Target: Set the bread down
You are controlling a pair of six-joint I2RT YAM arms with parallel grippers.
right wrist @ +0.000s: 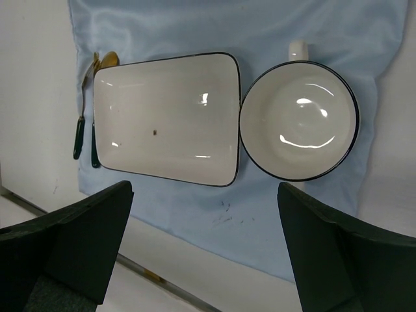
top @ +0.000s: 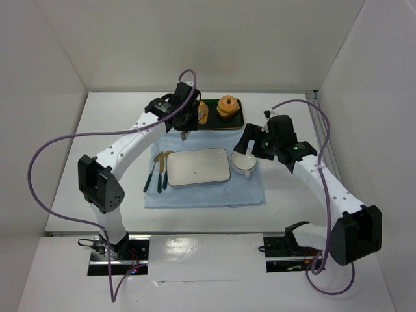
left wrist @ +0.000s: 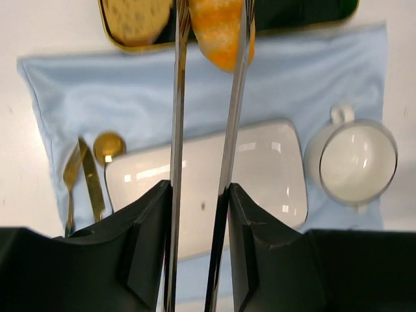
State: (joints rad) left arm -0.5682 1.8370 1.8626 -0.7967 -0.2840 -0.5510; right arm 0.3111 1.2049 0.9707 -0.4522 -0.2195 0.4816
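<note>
Pinching the bread (left wrist: 220,29) w/ left jaws, held over the tray's (left wrist: 305,10) near edge, prob. so I can carry it to the plate (left wrist: 260,169). Right jaws spread, empty, hovering over the bowl (right wrist: 299,123), out of my way.

White tbl (top: 97,130) w/ blue cloth (top: 208,195) mid, dark tray (top: 213,123) at cloth's far edge.

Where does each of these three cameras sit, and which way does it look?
Top external: above and behind, looking down at the table; both arms show.
Left wrist: on the left arm, looking along the left gripper, shut on the bread.
Right wrist: on the right arm, looking down past the open right gripper.
Shared: all three show the plate and cup.
</note>
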